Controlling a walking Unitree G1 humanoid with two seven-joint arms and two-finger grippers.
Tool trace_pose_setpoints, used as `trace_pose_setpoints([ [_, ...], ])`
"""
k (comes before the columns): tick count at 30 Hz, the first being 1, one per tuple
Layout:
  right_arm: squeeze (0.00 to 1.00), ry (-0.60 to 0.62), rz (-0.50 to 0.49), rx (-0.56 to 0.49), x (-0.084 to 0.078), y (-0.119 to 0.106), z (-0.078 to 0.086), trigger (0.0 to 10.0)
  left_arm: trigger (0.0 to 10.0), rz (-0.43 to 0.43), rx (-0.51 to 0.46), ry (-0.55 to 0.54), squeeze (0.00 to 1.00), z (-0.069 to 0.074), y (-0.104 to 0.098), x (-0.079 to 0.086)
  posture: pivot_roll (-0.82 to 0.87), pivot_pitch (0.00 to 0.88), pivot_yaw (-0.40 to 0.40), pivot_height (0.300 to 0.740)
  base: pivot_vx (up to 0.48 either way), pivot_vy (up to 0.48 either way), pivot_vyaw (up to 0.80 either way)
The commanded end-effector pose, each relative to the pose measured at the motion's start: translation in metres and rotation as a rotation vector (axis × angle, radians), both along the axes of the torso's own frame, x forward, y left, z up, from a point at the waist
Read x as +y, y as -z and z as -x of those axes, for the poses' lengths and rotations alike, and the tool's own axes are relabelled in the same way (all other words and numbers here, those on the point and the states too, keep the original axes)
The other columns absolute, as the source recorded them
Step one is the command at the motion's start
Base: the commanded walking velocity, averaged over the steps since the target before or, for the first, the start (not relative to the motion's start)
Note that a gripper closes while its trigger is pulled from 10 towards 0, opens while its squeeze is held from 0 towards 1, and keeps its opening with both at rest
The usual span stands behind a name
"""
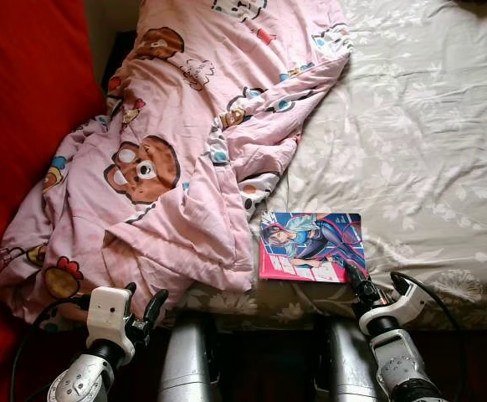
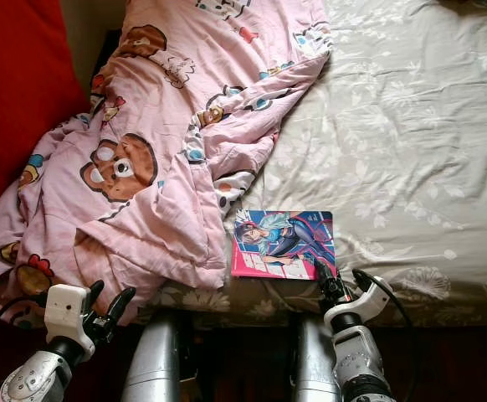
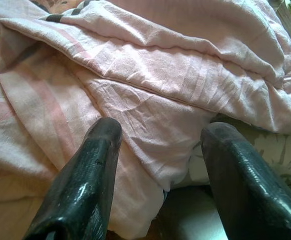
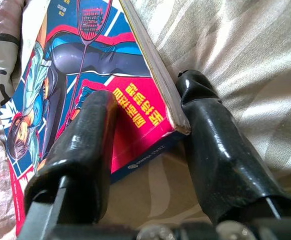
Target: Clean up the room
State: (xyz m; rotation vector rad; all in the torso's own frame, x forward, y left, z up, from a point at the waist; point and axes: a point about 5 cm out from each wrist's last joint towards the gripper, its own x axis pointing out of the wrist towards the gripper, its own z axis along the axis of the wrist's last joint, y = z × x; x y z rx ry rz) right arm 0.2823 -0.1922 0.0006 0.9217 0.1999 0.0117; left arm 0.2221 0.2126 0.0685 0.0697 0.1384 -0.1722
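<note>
A comic book (image 1: 310, 245) with a pink and blue cover lies flat near the front edge of the bed, beside a crumpled pink cartoon-print quilt (image 1: 185, 126). My right gripper (image 1: 356, 280) is at the book's near right corner. In the right wrist view its fingers stand open around that corner of the book (image 4: 85, 75), one finger (image 4: 95, 115) over the cover and the other against the page edge. My left gripper (image 1: 143, 303) is open at the quilt's near hem, with folds of the quilt (image 3: 160, 75) just ahead of it.
A grey floral sheet (image 1: 411, 126) covers the right side of the bed. A large red cushion or cover (image 1: 26, 100) fills the left side. The bed's front edge runs just ahead of my legs (image 1: 189, 360).
</note>
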Motion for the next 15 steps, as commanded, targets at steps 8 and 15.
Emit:
trace_pose_setpoints([
  [8, 0.00, -0.028, -0.036, 0.054, 0.018, 0.010, 0.005, 0.0, 10.0, -0.046, 0.030, 0.001, 0.00, -0.001, 0.009, 0.002, 0.10, 0.268, 0.139, 0.585, 0.000, 0.000, 0.00],
  [15, 0.00, 0.069, 0.011, -0.047, 0.008, -0.010, -0.009, 0.0, 10.0, -0.045, 0.015, -0.008, 0.00, -0.010, 0.010, -0.001, 0.08, 0.228, 0.121, 0.585, 0.000, 0.000, 0.00],
])
